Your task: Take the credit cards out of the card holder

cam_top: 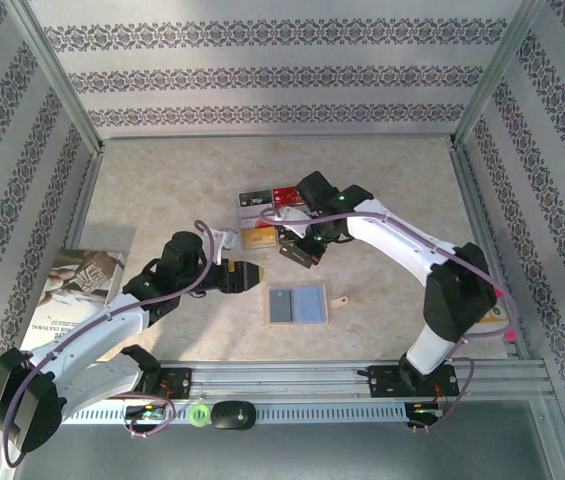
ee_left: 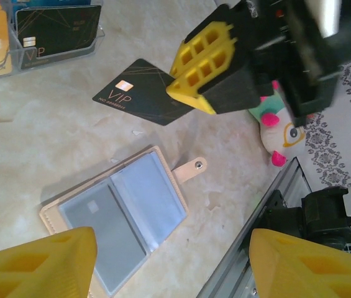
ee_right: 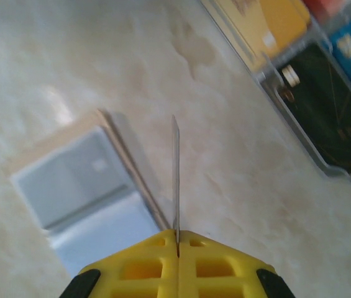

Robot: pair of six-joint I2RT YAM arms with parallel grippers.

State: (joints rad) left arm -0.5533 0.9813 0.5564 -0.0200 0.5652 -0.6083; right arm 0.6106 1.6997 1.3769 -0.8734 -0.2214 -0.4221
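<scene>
One card: black VIP, clamped in right gripper.
Left gripper: jaws apart, empty.
Card holder: lying open on table, just below left gripper.

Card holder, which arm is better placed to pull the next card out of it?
Left. The left tool hovers open close to the card holder, where a grey card seems to sit in one pocket; the right tool is shut on a black VIP card.
</scene>
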